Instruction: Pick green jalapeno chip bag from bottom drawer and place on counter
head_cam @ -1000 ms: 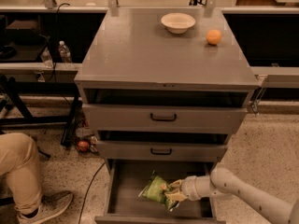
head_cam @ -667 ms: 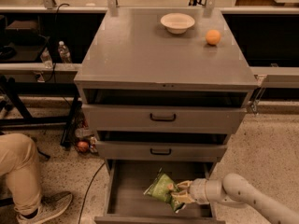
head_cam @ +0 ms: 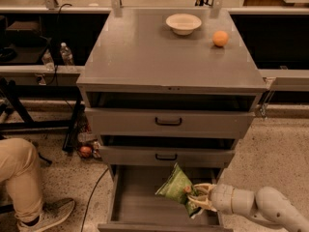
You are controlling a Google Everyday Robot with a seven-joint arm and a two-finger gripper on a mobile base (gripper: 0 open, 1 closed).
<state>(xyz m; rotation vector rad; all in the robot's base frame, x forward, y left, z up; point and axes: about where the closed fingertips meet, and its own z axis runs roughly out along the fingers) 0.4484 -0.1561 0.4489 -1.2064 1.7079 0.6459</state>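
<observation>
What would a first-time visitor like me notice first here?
A bright green jalapeno chip bag hangs over the open bottom drawer, pinched by the gripper reaching in from the right. On the counter above sit a white bowl and an orange fruit.

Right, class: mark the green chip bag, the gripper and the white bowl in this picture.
green jalapeno chip bag [head_cam: 174, 186], camera view, middle of its green face
gripper [head_cam: 193, 200], camera view, between fingertips, gripping the bag above the bottom drawer [head_cam: 140, 202]
white bowl [head_cam: 183, 22], camera view, its inner wall
</observation>
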